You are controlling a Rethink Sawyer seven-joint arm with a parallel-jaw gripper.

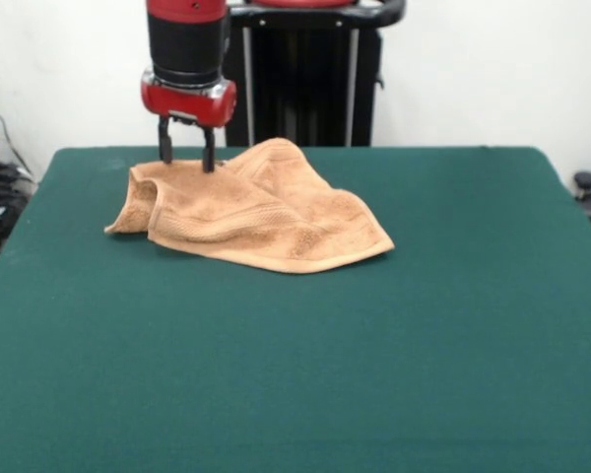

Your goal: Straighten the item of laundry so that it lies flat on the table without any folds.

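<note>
The orange-tan terry towel (pixel 261 215) lies crumpled on the far left part of the green table (pixel 305 374), well short of flat. Its right-hand corner spreads out toward the table's middle and ends in a point, with a hemmed edge running along the near side. The left part is doubled over on itself, and a fold curls up into a small open pocket at the left end. A rounded hump rises at the back, to the right of the gripper's tips. A woven band shows faintly across the near layer; what lies under the folds is hidden, and how many layers are stacked cannot be made out.

The gripper (pixel 186 158) hangs straight down over the towel's far left edge. Its two dark fingers (pixel 164 140) stand fully open, and their tips reach the cloth's back edge. No cloth is pinched between them.

Above the red wrist ring the arm (pixel 187 39) is cut off by the top edge. The black pedestal (pixel 305 79) stands behind the table.
</note>
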